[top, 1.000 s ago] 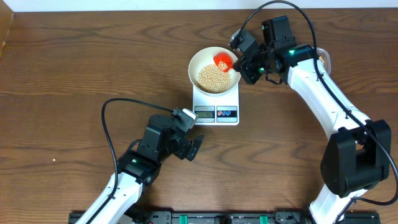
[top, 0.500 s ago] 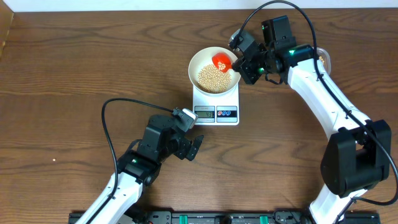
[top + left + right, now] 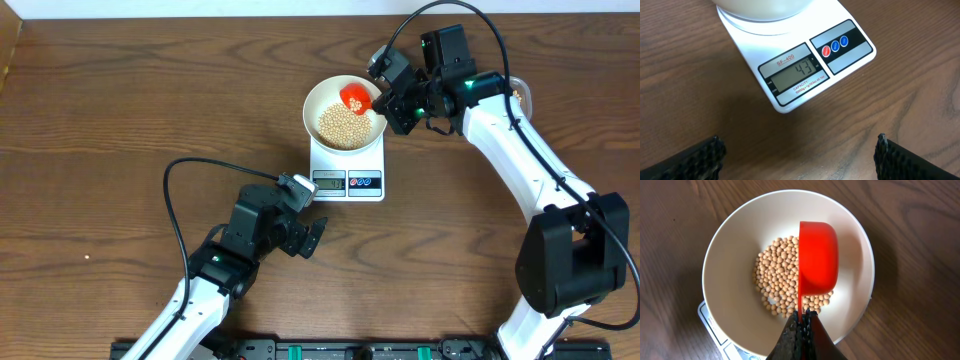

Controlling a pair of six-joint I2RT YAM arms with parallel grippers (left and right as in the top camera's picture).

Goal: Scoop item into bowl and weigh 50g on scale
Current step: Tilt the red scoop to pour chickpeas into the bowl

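I have the right gripper [image 3: 802,325] over the bowl [image 3: 720,250], its fingers pinched tight on the thin handle of the red scoop [image 3: 817,255]. The scoop is rolled onto its side above the bowl. The wrist camera shows me only its smooth outer wall, but the overhead view shows a few beans still inside. The beans [image 3: 775,280] lie in a loose heap on the floor of the bowl, partly under the scoop.

The bowl sits on the scale [image 3: 840,55], on the end away from the display [image 3: 795,75]. The display reads 43, and the red and blue buttons [image 3: 835,45] sit just beside it.

My left gripper [image 3: 799,157] is low over the table [image 3: 120,120], near the front edge of the scale and facing the display. Its fingers [image 3: 695,160] are spread wide apart with only bare wood between them.
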